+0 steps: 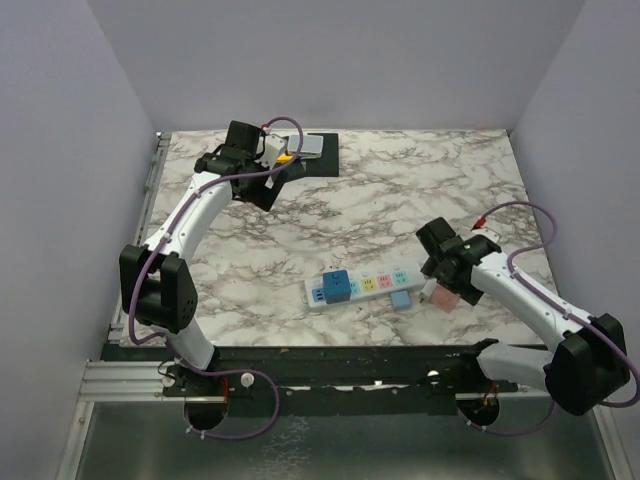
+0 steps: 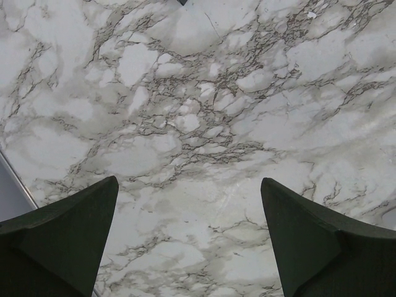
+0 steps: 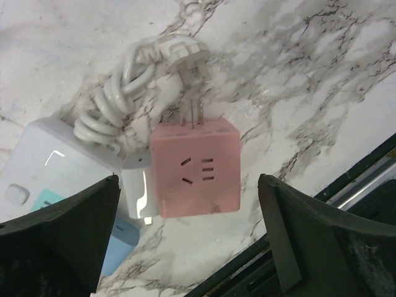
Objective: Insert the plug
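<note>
A pink socket cube [image 3: 197, 166] lies on the marble, between and just beyond the fingertips of my open right gripper [image 3: 189, 180], which hovers above it. A white plug [image 3: 185, 52] on a coiled white cable [image 3: 114, 99] lies beyond the cube. Its metal prongs [image 3: 197, 114] point towards the cube's far face; I cannot tell whether they reach it or how deep they might sit. The white power strip [image 1: 362, 287] lies mid-table with a blue cube [image 1: 335, 286] on it. My right gripper [image 1: 440, 285] is at the strip's right end. My left gripper [image 1: 262, 192] [image 2: 189, 182] is open over bare marble at the back left.
A light blue cube [image 1: 402, 299] [image 3: 120, 241] lies beside the strip's end, close to the pink cube. A black mat [image 1: 318, 162] with a grey object [image 1: 310, 145] sits at the back left. The table's black front rail [image 3: 346, 185] runs in front of the pink cube.
</note>
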{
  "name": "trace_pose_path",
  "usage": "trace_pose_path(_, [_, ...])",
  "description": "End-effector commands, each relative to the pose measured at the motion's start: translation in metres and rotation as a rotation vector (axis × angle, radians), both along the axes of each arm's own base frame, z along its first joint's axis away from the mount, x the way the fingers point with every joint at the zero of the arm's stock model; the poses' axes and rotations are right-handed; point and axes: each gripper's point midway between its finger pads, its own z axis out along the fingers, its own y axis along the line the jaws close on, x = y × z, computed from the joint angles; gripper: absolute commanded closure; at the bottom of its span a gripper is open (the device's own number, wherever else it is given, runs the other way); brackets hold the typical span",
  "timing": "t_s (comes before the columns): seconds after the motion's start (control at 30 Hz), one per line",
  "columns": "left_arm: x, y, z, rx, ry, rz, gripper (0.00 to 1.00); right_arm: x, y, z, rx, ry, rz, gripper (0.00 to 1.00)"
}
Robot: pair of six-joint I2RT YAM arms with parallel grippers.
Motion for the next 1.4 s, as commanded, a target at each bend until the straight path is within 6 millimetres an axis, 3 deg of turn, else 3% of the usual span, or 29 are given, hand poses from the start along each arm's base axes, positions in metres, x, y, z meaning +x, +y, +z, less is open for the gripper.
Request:
trace_pose_path(0.0, [0.001,-0.004,0.001,-0.006,0.011,-0.005,0.01,0.002,-0.007,-0.016,0.032,0.007,0.02,0.03])
trace_pose_path(0.27, [0.003,-0.002,0.004,0.007,0.001,-0.002,0.01,-0.005,-0.007,-0.044,0.053,0.059,-0.004,0.19])
trace_pose_path(0.47, [0.002,-0.002,0.008,0.009,-0.001,-0.008,0.01,0.007,0.0,-0.046,0.07,0.037,0.008,0.53])
trace_pose_path(0.63, [0.004,0.001,0.016,0.034,-0.02,-0.016,0.01,0.032,0.025,-0.035,0.135,0.033,0.138,0.75])
trace_pose_path(0.7, [0.006,0.003,0.021,0.046,-0.032,-0.017,0.01,0.035,0.032,-0.027,0.143,0.055,0.175,0.81])
trace_pose_path(0.8, [0.007,0.002,0.025,0.046,-0.038,-0.033,0.01,0.033,0.027,-0.005,0.107,0.062,0.201,0.82])
trace_pose_path(0.93, [0.0,-0.017,0.029,-0.025,-0.037,-0.134,0.01,0.025,0.018,0.027,0.089,0.025,0.246,0.82])
trace_pose_path(1.0, [-0.006,-0.031,0.032,-0.078,-0.032,-0.216,0.01,0.025,0.026,0.04,0.122,0.011,0.313,0.82])
trace_pose_path(1.1, [-0.022,-0.055,0.042,-0.163,-0.071,-0.412,0.01,0.036,0.056,0.061,0.226,-0.018,0.463,0.84])
trace_pose_path(1.23, [-0.065,-0.08,0.065,-0.203,-0.236,-0.789,0.01,0.058,0.119,0.11,0.434,-0.111,0.749,0.88])
trace_pose_path(1.37, [-0.111,-0.082,0.085,-0.077,-0.511,-1.085,0.01,0.071,0.167,0.15,0.588,-0.181,0.985,0.9])
